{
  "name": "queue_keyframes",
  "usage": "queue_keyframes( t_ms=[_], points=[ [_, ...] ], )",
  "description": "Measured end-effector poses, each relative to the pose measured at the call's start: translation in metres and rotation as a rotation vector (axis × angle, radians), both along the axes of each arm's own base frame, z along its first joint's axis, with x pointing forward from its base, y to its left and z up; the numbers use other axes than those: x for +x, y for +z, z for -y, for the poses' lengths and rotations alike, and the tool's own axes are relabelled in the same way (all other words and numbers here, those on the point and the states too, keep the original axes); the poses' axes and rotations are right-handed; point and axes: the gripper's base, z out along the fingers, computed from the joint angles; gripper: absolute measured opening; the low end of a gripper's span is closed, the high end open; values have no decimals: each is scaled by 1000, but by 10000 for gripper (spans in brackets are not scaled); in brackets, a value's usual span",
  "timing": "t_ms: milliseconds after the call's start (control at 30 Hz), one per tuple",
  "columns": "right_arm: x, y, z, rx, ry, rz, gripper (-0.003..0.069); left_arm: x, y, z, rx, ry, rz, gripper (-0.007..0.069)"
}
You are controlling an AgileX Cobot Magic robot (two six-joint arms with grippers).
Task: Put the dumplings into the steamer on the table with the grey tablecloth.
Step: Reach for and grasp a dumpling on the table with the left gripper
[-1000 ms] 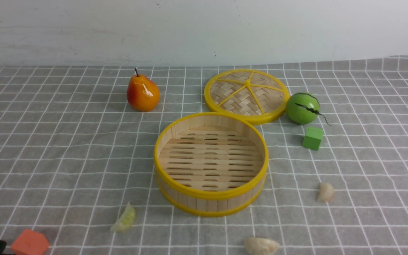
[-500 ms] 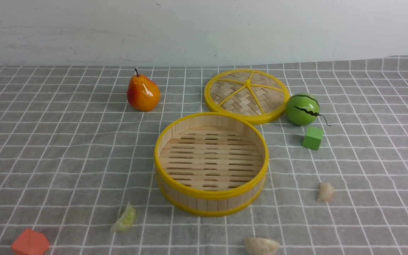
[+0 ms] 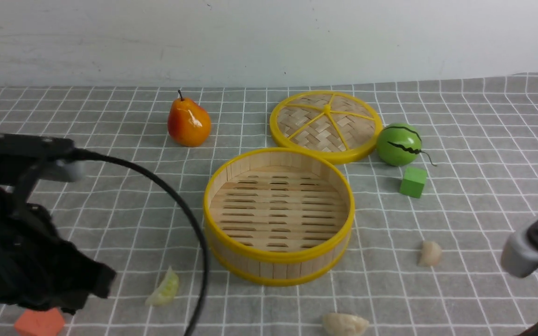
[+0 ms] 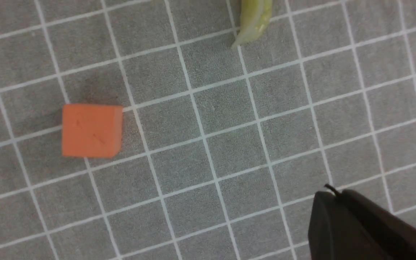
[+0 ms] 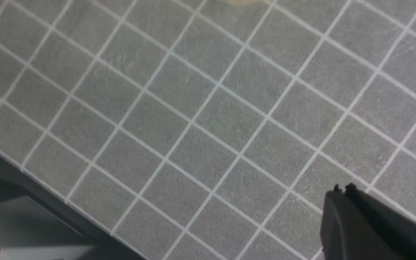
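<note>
front view: the steamer point(image 3: 276, 255) is sitting open and empty in the middle of the worktop point(image 3: 474, 140). all three pieces are lying outside it on the grey tablecloth point(image 3: 110, 196): the pale green dumpling point(image 3: 164, 289) at its seven o'clock, one white dumpling point(image 3: 429, 253) at four o'clock, and the other white dumpling point(image 3: 345, 324) at five o'clock by the near edge. they are looking small, light and smooth, so they are probably slipping easily. a pinch across the plump middle is seeming safer than one on the thin tips. the lid point(image 3: 326, 122), pear point(image 3: 188, 122), green ball point(image 3: 399, 143) and green cube point(image 3: 412, 182) are standing between eleven and two o'clock, well apart from the dumplings. the cloth is rippling slightly and could be catching low fingers.

left wrist view: the left fingers point(image 4: 338, 224) are pressed together, holding nothing, over bare cloth. the green dumpling is showing only partly, well apart from the orange block point(image 4: 92, 130).

right wrist view: the right fingers point(image 5: 341, 216) are together and empty, near the worktop's edge.
</note>
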Motion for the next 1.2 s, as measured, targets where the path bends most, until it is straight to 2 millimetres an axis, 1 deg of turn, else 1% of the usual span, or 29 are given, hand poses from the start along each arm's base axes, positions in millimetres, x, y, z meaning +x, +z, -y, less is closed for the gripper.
queue_keyframes(
  t_ms=[33, 67, 100, 133, 167, 200, 233, 267, 300, 333, 400, 433, 467, 567, 633, 800, 900, 1000, 1033, 1133, 1200],
  points=[
    [1, -2, -2, -9, 8, -10, -15, 7, -8, 7, 24, -15, -28, 49],
    [2, -3, -4, -15, 14, -16, -15, 14, -16, 12, 46, -25, -50, 85],
    [1, -3, -4, -16, 15, -15, -15, 14, -16, 12, 46, -25, -50, 85],
    [3, -4, -5, -21, 19, -13, -14, 24, -28, 20, 63, -28, -70, 169],
    [3, -4, -6, -22, 19, -10, -13, 30, -37, 23, 70, -24, -88, 212],
    [5, -4, -6, -19, 15, 0, -11, 41, -51, 28, 79, -14, -102, 300],
    [5, -4, -6, -18, 15, 1, -11, 41, -51, 29, 77, -11, -98, 311],
    [5, -3, -6, -17, 14, 5, -11, 45, -56, 30, 81, -7, -101, 342],
    [5, -3, -6, -17, 14, 8, -11, 54, -69, 34, 90, 9, -108, 408],
    [5, -3, -6, -16, 14, 9, -11, 59, -78, 36, 96, 22, -111, 447],
    [5, -3, -6, -15, 14, 11, -10, 71, -99, 41, 113, 43, -120, 504],
    [6, -3, -6, -15, 13, 12, -10, 71, -99, 41, 113, 43, -120, 504],
    [6, -3, -6, -16, 14, 12, -8, 79, -111, 43, 118, 49, -107, 522],
    [6, -3, -6, -14, 13, 16, -7, 89, -125, 48, 105, 59, -78, 528],
    [6, -3, -6, -12, 12, 20, -5, 93, -131, 50, 96, 58, -59, 528],
    [7, -2, -7, -8, 10, 30, -4, 100, -141, 52, 105, 42, -39, 517],
    [8, -2, -7, -5, 9, 36, -4, 102, -142, 53, 103, 40, -32, 504],
    [9, -1, -8, 3, 6, 56, -1, 105, -142, 55, 98, 42, -25, 455],
    [10, -1, -8, 4, 5, 58, -2, 107, -141, 56, 93, 46, -19, 428],
    [10, -1, -8, 8, 4, 65, -1, 111, -140, 57, 94, 54, -21, 327],
    [10, -1, -8, 8, 3, 67, 0, 113, -136, 58, 100, 60, -30, 222]
  ],
)
